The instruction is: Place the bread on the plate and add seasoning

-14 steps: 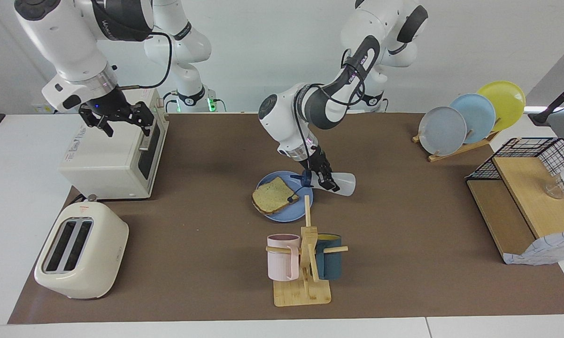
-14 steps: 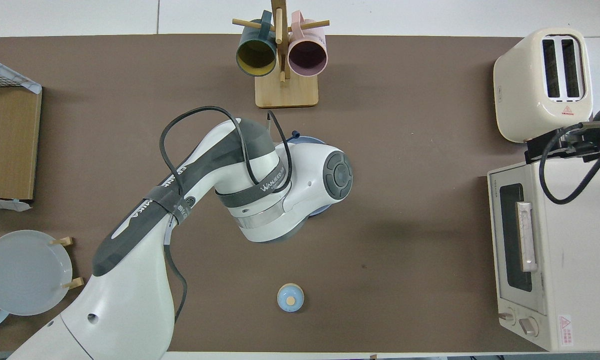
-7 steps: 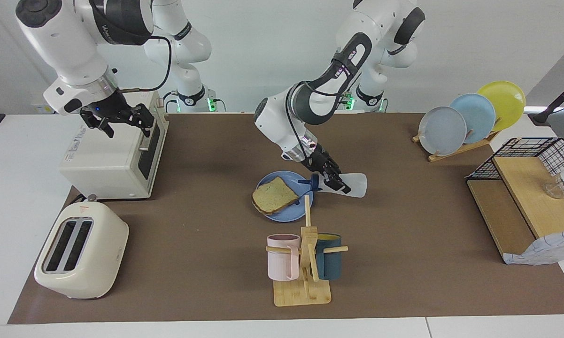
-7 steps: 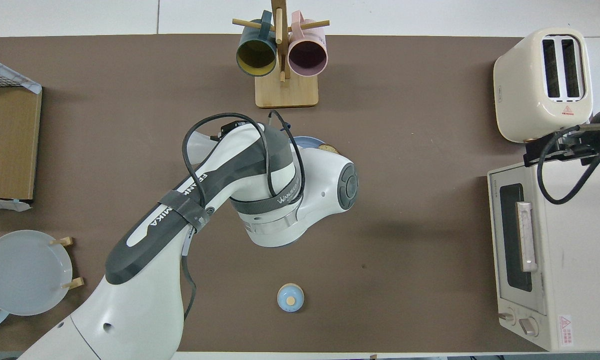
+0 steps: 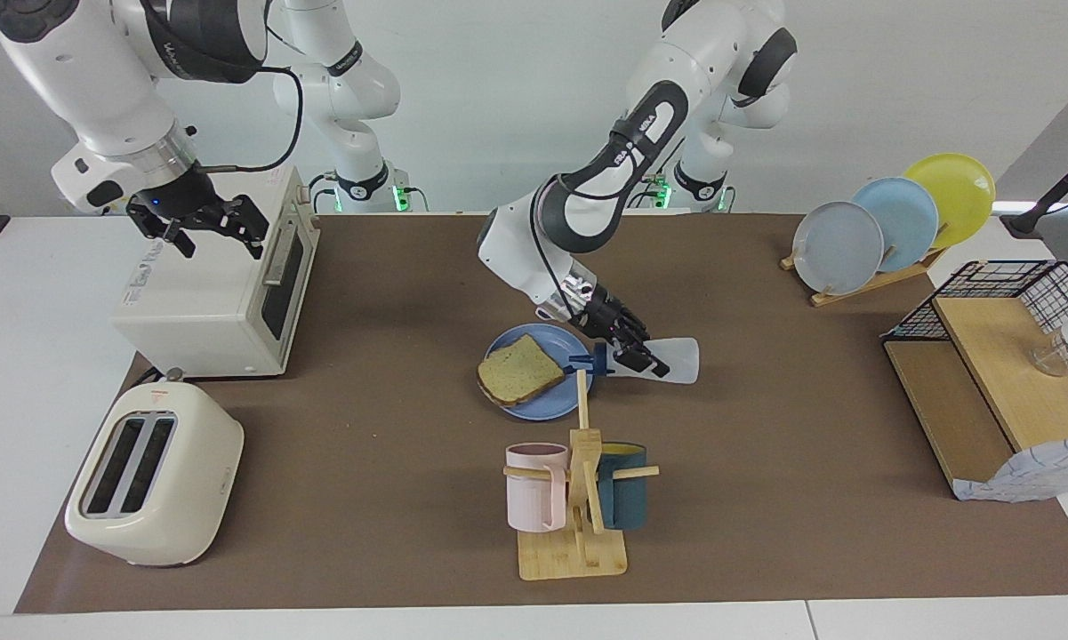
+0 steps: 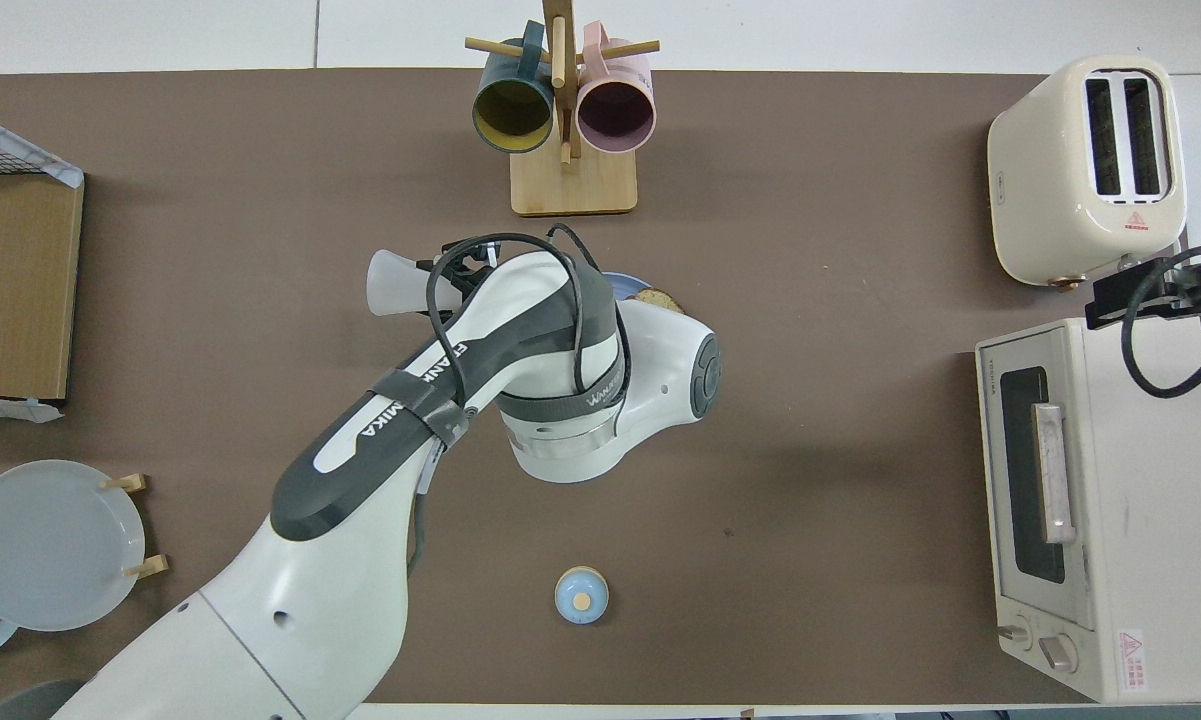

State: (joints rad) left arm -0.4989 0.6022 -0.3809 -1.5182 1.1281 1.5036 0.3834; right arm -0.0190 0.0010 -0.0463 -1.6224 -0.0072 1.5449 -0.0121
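Your left gripper [image 5: 633,356] clenched seasoning bottle [image 5: 671,359], tipped sideways, cap beside blue plate [image 5: 509,340] edge; bread [image 5: 520,369] on plate, mid-tabletop. Your right gripper [image 5: 204,227] spread wide over toaster oven [image 5: 204,298].

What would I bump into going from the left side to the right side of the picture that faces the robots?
Toaster → toaster oven → bread on the blue plate → seasoning bottle held by the left gripper → rack of upright plates → wooden shelf.
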